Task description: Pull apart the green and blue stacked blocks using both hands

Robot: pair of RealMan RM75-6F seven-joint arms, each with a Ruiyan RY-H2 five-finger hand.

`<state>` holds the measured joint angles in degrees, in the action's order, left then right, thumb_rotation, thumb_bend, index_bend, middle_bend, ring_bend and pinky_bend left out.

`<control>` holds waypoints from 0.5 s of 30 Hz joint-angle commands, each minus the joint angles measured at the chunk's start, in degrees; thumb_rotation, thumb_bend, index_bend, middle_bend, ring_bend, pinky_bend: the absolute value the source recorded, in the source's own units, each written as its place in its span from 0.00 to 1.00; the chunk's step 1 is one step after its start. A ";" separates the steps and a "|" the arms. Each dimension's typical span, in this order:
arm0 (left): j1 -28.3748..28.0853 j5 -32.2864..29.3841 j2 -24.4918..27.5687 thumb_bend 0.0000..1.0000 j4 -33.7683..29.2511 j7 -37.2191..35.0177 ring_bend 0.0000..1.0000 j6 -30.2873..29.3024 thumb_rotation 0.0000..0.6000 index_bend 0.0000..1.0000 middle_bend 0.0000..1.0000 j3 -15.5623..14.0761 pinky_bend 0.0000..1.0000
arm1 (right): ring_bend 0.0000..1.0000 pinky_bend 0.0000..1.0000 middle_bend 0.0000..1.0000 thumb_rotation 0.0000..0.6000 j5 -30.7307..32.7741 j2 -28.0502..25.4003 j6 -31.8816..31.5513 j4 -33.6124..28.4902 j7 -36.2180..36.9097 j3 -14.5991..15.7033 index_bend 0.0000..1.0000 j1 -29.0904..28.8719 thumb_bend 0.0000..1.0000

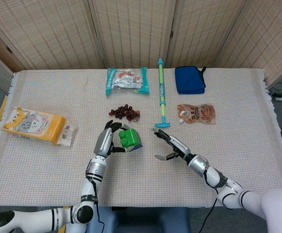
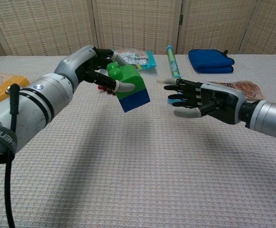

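Observation:
My left hand [image 2: 94,68] [image 1: 109,137] grips the stacked blocks in the air above the table: the green block [image 2: 126,81] [image 1: 128,138] on top, the blue block [image 2: 136,100] [image 1: 139,142] under it. The fingers wrap the green part; the blue part hangs free and tilted. My right hand [image 2: 199,99] [image 1: 171,144] is open, fingers spread and pointing toward the blocks, a short gap to their right. It touches nothing.
On the cloth-covered table lie a bunch of grapes [image 1: 124,112], a green-and-blue pump toy [image 1: 161,93], a blue pouch [image 1: 189,79], a brown sauce packet [image 1: 196,113], a silver snack bag [image 1: 127,80] and a yellow cat-print box [image 1: 33,125] at the left.

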<state>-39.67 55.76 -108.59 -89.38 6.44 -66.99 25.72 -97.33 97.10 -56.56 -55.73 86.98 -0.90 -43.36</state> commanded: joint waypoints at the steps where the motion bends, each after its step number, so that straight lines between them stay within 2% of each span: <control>1: -0.18 0.08 0.25 0.20 -0.64 0.36 0.23 -0.51 1.00 0.41 0.71 0.22 0.00 | 0.00 0.00 0.00 1.00 0.06 1.11 -0.17 0.84 1.85 -0.10 0.00 -1.39 0.34; 2: -0.22 0.13 0.36 0.20 -0.85 0.53 0.23 -0.72 1.00 0.41 0.71 0.22 0.00 | 0.00 0.00 0.00 1.00 0.44 0.96 0.50 0.72 3.17 -1.11 0.00 -2.98 0.34; 11: -0.15 0.10 1.07 0.20 -2.37 0.73 0.23 -1.60 1.00 0.41 0.71 -0.07 0.00 | 0.00 0.00 0.00 1.00 1.68 3.40 0.95 1.48 6.77 -1.45 0.02 -6.12 0.34; 15: 0.00 -0.07 1.57 0.20 -3.16 0.55 0.23 -1.83 1.00 0.41 0.71 -0.07 0.00 | 0.01 0.00 0.00 1.00 2.36 4.61 1.41 1.86 6.49 -1.58 0.09 -7.21 0.34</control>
<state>-39.71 55.73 -107.08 -92.47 7.02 -68.78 25.66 -95.10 101.54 -55.29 -53.98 93.55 -2.46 -50.39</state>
